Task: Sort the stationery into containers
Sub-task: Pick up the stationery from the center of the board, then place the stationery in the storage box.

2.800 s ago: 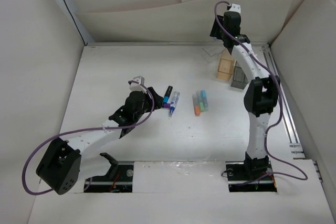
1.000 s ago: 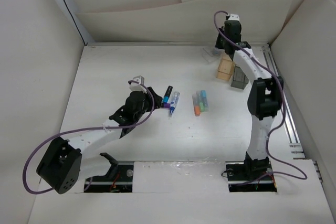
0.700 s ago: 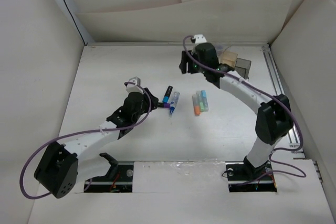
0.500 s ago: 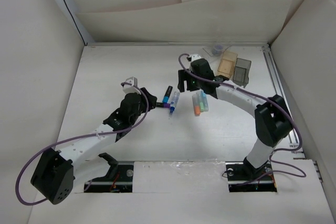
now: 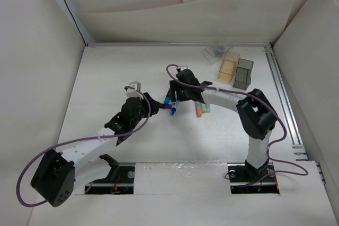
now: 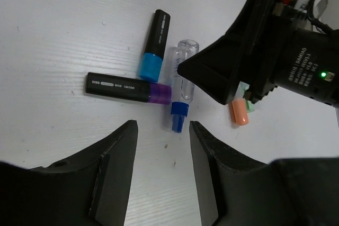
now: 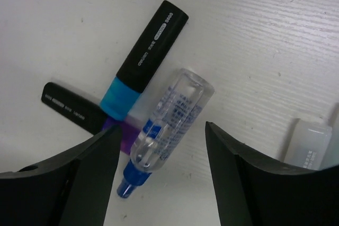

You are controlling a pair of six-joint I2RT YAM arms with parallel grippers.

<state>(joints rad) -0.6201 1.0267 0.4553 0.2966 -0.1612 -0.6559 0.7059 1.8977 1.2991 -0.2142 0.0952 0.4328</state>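
At mid-tabletop (image 5: 116,72), three items were recorded in one tight cluster: black marker with teal band (image 7: 145,59), purple-tipped marker (image 7: 74,109) and blue-white pen (image 7: 167,117). The pen was laid just beside both markers. Orange stick (image 5: 198,111) and pale-blue stick (image 5: 204,101) were noted together, near the cluster's right side. Clear cup (image 5: 219,50), wooden box (image 5: 229,66) and grey box (image 5: 243,73) were logged at the far right corner, well apart from all the stationery.

Hazards, as judged:
- Both claws were aimed at the same cluster, so a collision between them was rated the chief risk should either be advanced.
- A closure of the right claw on the pen was thought likely to catch the teal-banded marker too, the two being so close.
- The round pen could be rolled aside if it were met by one finger first.

Pose:
- Right arm was folded low and reached across to the left. Right claw (image 7: 161,152) was pointed down over the pen, jaws spread wide, nothing held.
- Left arm was stretched forward and to the right. Left claw (image 6: 161,173) was held well above the table, just short of the purple-tipped marker, jaws likewise wide and empty.
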